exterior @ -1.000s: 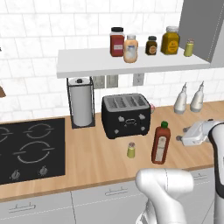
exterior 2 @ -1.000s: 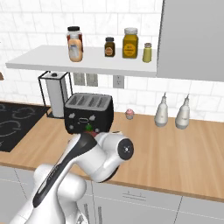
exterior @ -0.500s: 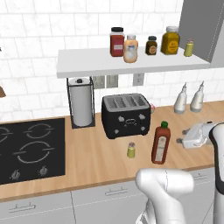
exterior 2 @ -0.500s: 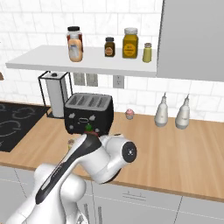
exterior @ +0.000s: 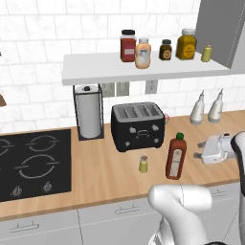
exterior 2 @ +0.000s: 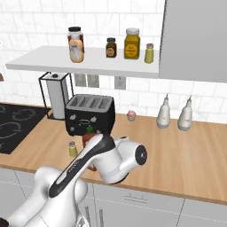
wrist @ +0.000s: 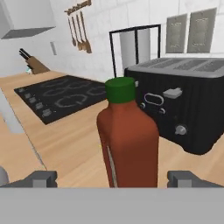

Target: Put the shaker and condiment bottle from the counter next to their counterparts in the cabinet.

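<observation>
Since a second ago the wrist has crept a little farther from the condiment bottle (exterior: 176, 156) in the left base view, while everything on the counter (exterior: 100, 165) has kept its place. Seen from the hand, the gripper (wrist: 114, 178) stands wide open and holds nothing — its two dark fingertips (wrist: 42, 178) rise at either side of the bottle's dark-red body, with clear space between each tip and the glass. That bottle stands upright on the wood in front of the black toaster (exterior: 138, 126), green cap up. Just to its left, near the toaster's front, sits the shaker (exterior: 143, 164), upright and apart from the bottle; from the right base view it shows at the arm's left side, by the toaster's lower corner. Up on the cabinet (exterior: 143, 71) the counterparts (exterior: 143, 52) stand in a row — a red jar with a black lid, a peach one touching or just beside it, a dark one, an amber one — and a second small yellow-green shaker at the far right end, beside the grey panel. A paper-towel holder (exterior: 88, 111) stands left of the toaster, and two white nozzle bottles (exterior: 206, 107) stand by the wall at the right.
</observation>
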### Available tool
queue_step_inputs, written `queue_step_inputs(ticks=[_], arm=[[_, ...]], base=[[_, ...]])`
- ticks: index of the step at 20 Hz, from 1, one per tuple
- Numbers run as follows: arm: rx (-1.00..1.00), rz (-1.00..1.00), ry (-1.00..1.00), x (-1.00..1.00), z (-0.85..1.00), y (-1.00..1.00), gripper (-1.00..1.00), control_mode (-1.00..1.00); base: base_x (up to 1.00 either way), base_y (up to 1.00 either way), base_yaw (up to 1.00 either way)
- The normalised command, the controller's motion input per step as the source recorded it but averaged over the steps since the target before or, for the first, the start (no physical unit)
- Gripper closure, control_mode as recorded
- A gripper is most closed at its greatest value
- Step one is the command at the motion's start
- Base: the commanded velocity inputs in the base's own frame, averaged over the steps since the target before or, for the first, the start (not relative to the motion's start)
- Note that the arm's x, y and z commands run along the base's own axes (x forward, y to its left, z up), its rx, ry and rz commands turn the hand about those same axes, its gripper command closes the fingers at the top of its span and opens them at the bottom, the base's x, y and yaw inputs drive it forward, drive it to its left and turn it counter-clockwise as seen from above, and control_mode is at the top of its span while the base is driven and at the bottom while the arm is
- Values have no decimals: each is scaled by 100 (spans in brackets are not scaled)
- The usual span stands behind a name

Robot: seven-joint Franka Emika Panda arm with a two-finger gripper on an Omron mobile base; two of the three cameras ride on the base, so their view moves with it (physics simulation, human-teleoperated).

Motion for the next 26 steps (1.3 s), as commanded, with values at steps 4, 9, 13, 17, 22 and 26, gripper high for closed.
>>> queue_step_inputs(ticks=[4, 9, 13, 17, 22, 26], arm=[[0, 12, 0, 28, 0, 0, -100, -100], [0, 7, 0, 3, -1, 0, -100, -100], [0, 11, 0, 0, -9, 0, -100, -100], [0, 10, 0, 9, -9, 0, -100, -100], [0, 7, -1, 2, -1, 0, -100, -100], [0, 2, -1, 6, -1, 0, -100, -100]], base=[[0, 0, 0], [0, 0, 0], [0, 0, 0], [0, 0, 0], [0, 0, 0], [0, 0, 0]])
